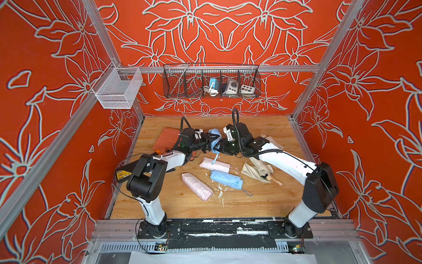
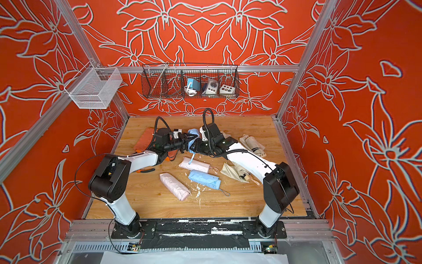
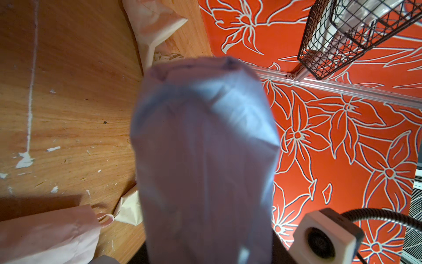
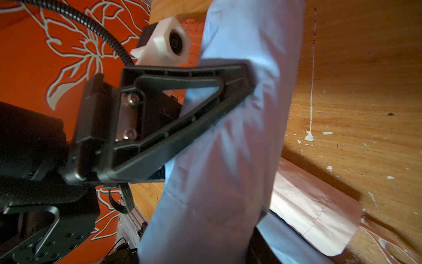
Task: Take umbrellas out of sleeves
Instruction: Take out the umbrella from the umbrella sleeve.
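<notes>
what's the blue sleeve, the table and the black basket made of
The blue sleeve looks like thin woven fabric, likely nylon or polyester: it is smooth with a faint sheen, soft creases and a stitched seam.
The table looks like wood or wood veneer with a matte finish: the grain shows, flecked with white marks.
The black basket looks like metal wire mesh, apparently coated black: a thin see-through grid.

The left arm (image 1: 175,158) and right arm (image 1: 290,163) have white links, black joints (image 1: 146,176), corrugated cables (image 1: 235,116), black base plates (image 1: 157,228) at 6 o'clock. The left gripper (image 1: 211,142) has a ribbed triangular finger (image 4: 182,70) with two silver screws (image 4: 133,99).
</notes>
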{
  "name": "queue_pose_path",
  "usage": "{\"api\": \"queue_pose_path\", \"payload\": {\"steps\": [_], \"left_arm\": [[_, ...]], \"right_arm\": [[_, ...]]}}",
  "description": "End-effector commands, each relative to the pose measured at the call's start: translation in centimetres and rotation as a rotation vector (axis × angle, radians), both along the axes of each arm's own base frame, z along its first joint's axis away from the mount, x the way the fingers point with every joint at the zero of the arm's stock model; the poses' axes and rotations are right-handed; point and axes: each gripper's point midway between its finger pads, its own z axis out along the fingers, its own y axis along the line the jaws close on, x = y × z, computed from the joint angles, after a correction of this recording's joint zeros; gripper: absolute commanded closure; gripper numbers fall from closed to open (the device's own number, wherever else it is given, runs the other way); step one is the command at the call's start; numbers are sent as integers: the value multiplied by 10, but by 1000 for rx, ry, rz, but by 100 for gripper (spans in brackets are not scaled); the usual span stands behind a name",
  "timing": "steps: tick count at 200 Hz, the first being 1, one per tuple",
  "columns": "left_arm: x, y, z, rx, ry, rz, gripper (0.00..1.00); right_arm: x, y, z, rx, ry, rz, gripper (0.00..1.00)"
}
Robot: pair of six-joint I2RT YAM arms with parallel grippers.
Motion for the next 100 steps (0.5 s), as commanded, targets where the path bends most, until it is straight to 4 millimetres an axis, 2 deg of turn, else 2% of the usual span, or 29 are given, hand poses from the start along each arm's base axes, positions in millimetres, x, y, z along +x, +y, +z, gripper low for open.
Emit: {"api": "queue_pose_path", "payload": {"steps": [1, 13, 25, 60, 85, 100], "left_arm": [[-4, -9, 26, -43, -87, -37, 58], [-4, -10, 25, -47, -82, -35, 58], [-5, -10, 24, -57, -74, -33, 58], [-7, -10, 23, -57, -71, -36, 53], [-7, -9, 22, -40, -72, -43, 40], [-9, -7, 20, -23, -78, -52, 29]], "right_arm": [[12, 5, 13, 3, -65, -19, 59], [15, 4, 13, -5, -78, -31, 60], [17, 4, 16, -2, -92, -34, 65], [14, 4, 25, 3, -132, -3, 86], [8, -2, 32, 12, -168, 19, 91], [5, -10, 37, 23, -185, 21, 95]]}}
